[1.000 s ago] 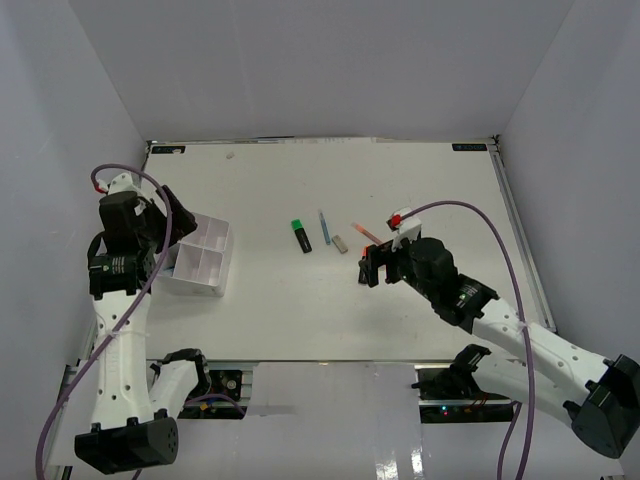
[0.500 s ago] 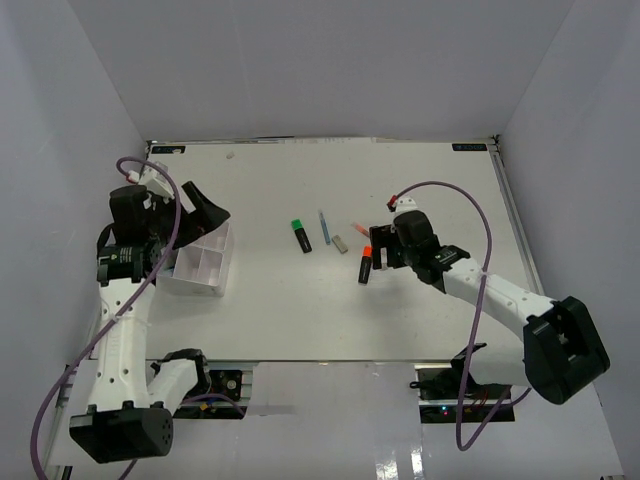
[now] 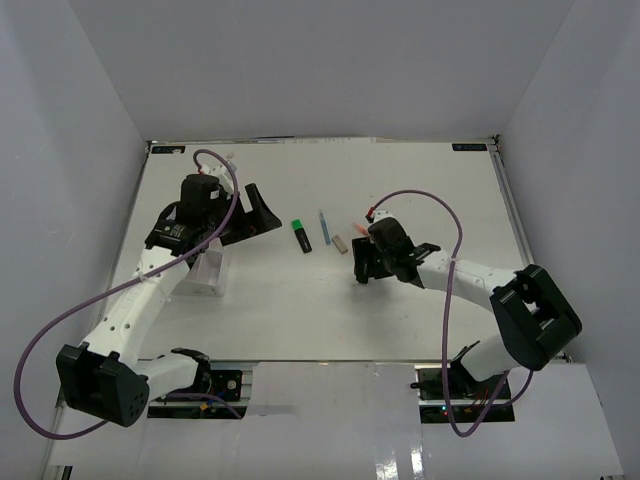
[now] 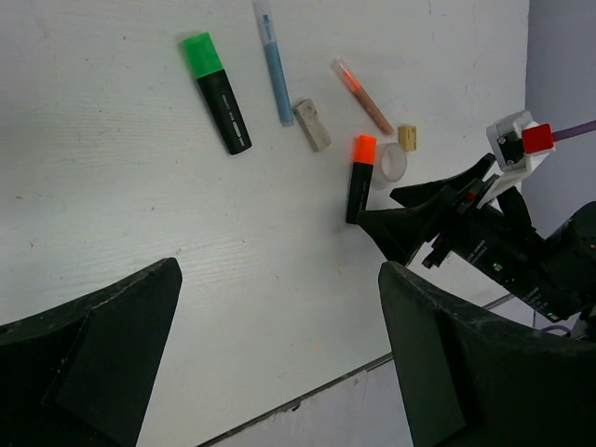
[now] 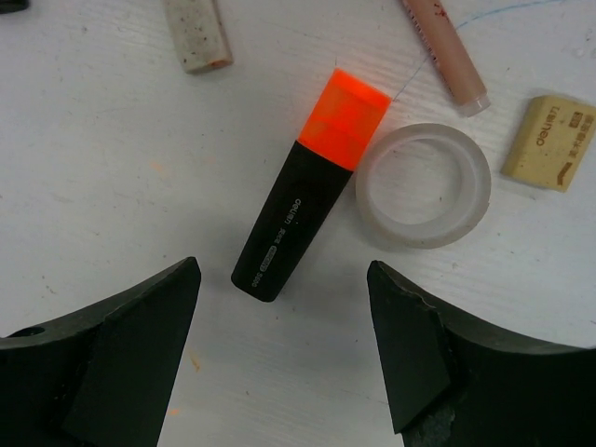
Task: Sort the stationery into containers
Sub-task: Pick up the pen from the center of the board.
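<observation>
The orange-capped black highlighter (image 5: 307, 200) lies flat on the table, and my right gripper (image 5: 282, 270) hangs open just above its black end, one finger on each side, touching nothing. A clear tape roll (image 5: 424, 184) touches the cap. A tan block (image 5: 551, 130), a pink pen (image 5: 445, 51) and a grey block (image 5: 197, 35) lie beyond. In the top view my right gripper (image 3: 360, 268) hides that highlighter. My left gripper (image 3: 262, 218) is open and empty in the air, right of the white organizer tray (image 3: 210, 277). The green-capped highlighter (image 3: 301, 235) and blue pen (image 3: 323, 224) lie mid-table.
The left wrist view shows the green highlighter (image 4: 216, 91), blue pen (image 4: 274, 60), grey block (image 4: 312, 125), tape roll (image 4: 391, 165) and the table's near edge (image 4: 307, 396). White walls enclose the table on three sides. The left arm partly covers the tray.
My left arm swung from over the tray to the right, toward the table's middle. My right arm folded in and its gripper shifted slightly left over the orange highlighter.
</observation>
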You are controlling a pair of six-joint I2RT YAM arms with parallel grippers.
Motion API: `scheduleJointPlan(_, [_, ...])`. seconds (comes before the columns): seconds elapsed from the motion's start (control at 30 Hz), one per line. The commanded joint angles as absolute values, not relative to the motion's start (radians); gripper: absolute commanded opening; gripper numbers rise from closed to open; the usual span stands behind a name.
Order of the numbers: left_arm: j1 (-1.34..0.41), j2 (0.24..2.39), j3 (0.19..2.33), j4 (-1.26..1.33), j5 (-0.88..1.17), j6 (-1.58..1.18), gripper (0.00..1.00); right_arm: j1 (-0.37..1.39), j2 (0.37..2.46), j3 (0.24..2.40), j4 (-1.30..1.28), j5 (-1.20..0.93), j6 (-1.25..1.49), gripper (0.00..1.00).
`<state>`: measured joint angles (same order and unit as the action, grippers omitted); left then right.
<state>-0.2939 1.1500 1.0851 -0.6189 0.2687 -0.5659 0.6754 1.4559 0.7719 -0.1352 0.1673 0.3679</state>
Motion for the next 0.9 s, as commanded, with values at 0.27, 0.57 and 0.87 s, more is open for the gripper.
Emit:
scheduleJointPlan(0.27, [-0.327, 1.152, 1.075, -0.586, 0.221, -0.594, 0.98, 0.718, 1.608, 0.83, -0.118, 0.275, 0.439, 0.67])
scheduleJointPlan(0.57, [-0.383, 1.175, 1.089, -0.575, 0.232, -0.627, 0.98, 0.73, 1.589, 0.798, -0.101, 0.279, 0.405, 0.31])
scheduleJointPlan(0.87, [-0.518, 1.261, 1.138, -0.535, 0.245, -0.689, 0.98, 0.765, 1.332, 0.698, 0.064, 0.131, 0.227, 0.18])
